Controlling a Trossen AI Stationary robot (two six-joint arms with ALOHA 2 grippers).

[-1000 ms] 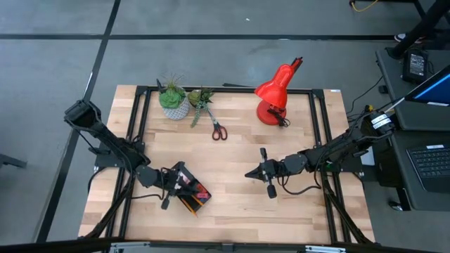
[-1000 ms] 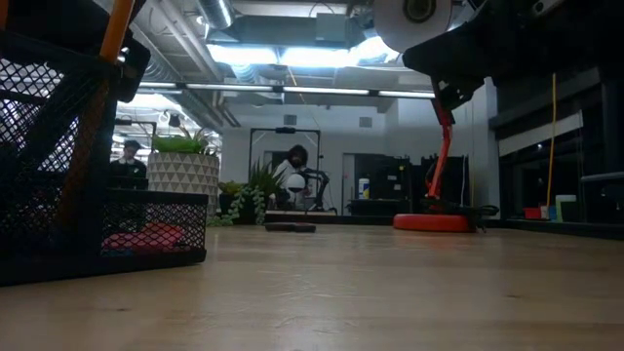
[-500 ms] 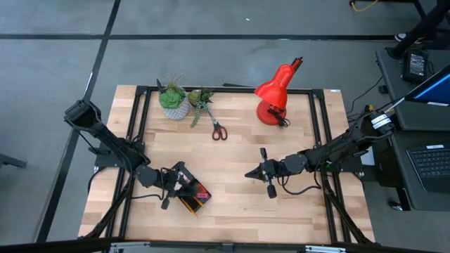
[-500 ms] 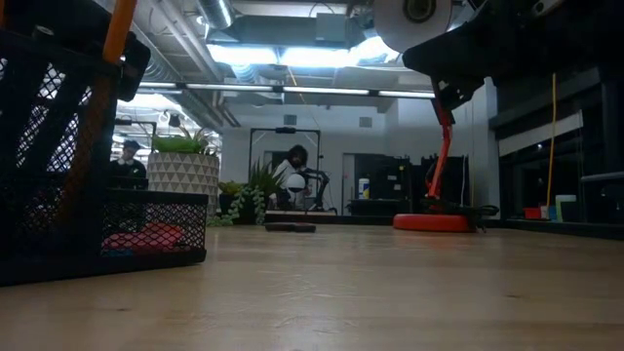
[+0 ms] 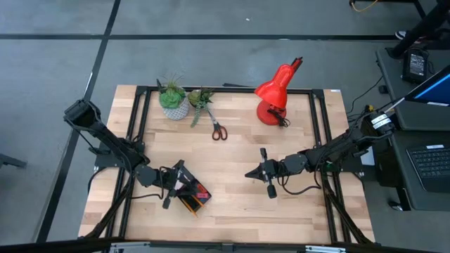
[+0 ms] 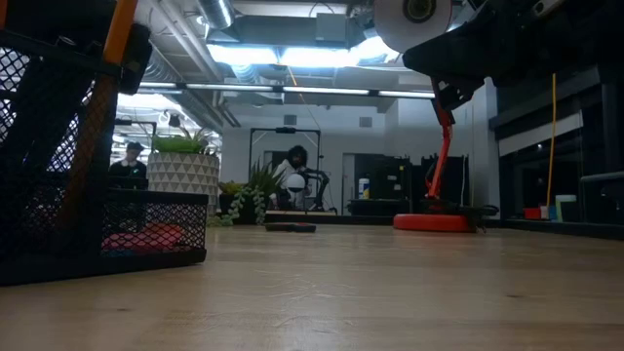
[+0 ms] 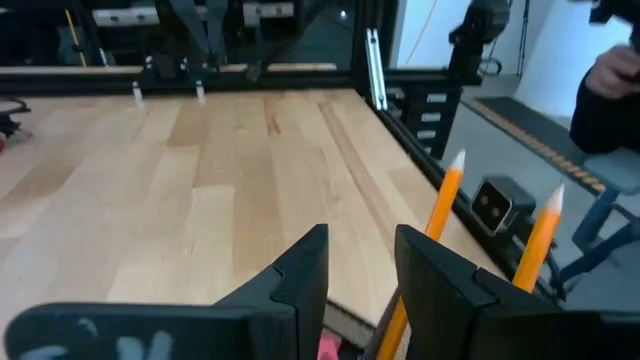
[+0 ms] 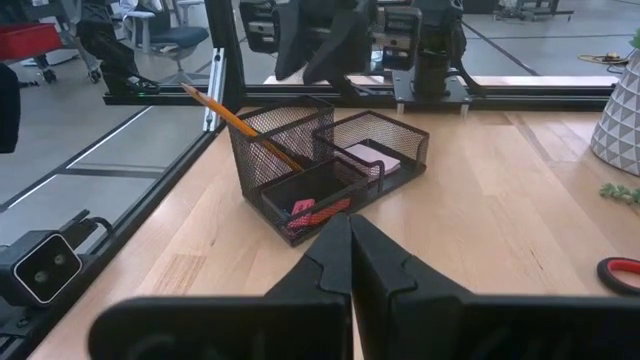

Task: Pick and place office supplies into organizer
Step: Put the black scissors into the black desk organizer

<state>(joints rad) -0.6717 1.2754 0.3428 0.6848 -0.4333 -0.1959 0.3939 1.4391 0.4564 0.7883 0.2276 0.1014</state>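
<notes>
The black mesh organizer (image 5: 191, 195) stands on the table near its front left, and also shows in the low view (image 6: 107, 219) and the right wrist view (image 8: 330, 165). It holds orange pencils (image 7: 445, 200) standing slanted in its cup, a pink sticky-note pad (image 8: 370, 155) and a pink eraser (image 8: 312, 210). My left gripper (image 7: 360, 270) is open and empty over the organizer's left end (image 5: 172, 184), the pencils beside one finger. My right gripper (image 8: 350, 245) is shut and empty above mid-table (image 5: 249, 173), pointing at the organizer. Red-handled scissors (image 5: 218, 131) lie flat toward the far edge.
A red desk lamp (image 5: 274, 95) stands at the far right of the table and two potted plants (image 5: 174, 100) (image 5: 200, 98) at the far left. Bare wood lies between the organizer and my right gripper. A person (image 6: 292, 166) sits in the room behind.
In the low view the dark bulk of my left gripper behind the organizer's mesh has shifted a little. The organizer and its pencil stay where they were.
</notes>
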